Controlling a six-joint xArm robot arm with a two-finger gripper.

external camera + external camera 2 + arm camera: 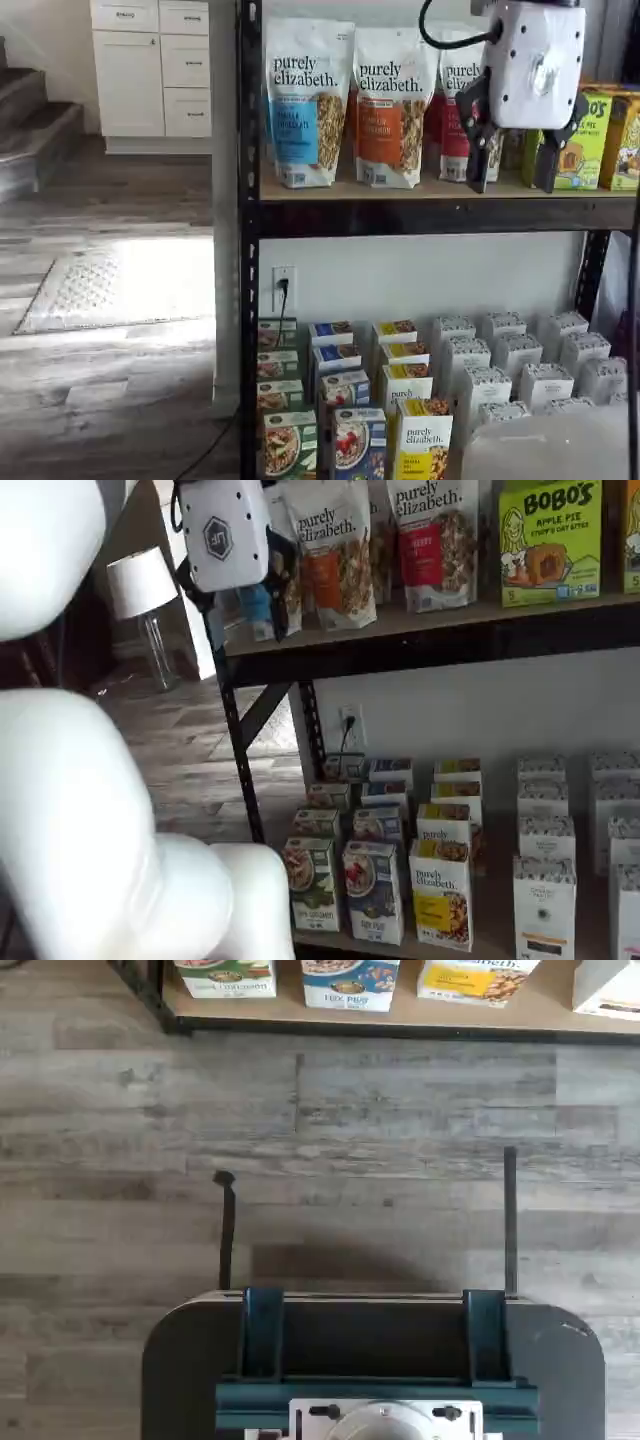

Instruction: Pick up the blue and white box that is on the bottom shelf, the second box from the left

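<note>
- Grey wood-plank floor [380,1130] lies under the gripper [515,182], whose black fingers hang apart, empty.
- Far below it, the glossy cardboard blue and white box [360,445] stands upright on the bottom shelf [400,948].

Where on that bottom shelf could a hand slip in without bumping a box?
The bottom shelf is crowded: the green box, blue and white box and yellow box stand close together, rows behind. A wider bare lane shows between the yellow box and the white boxes. The gripper hangs higher up, open.
</note>
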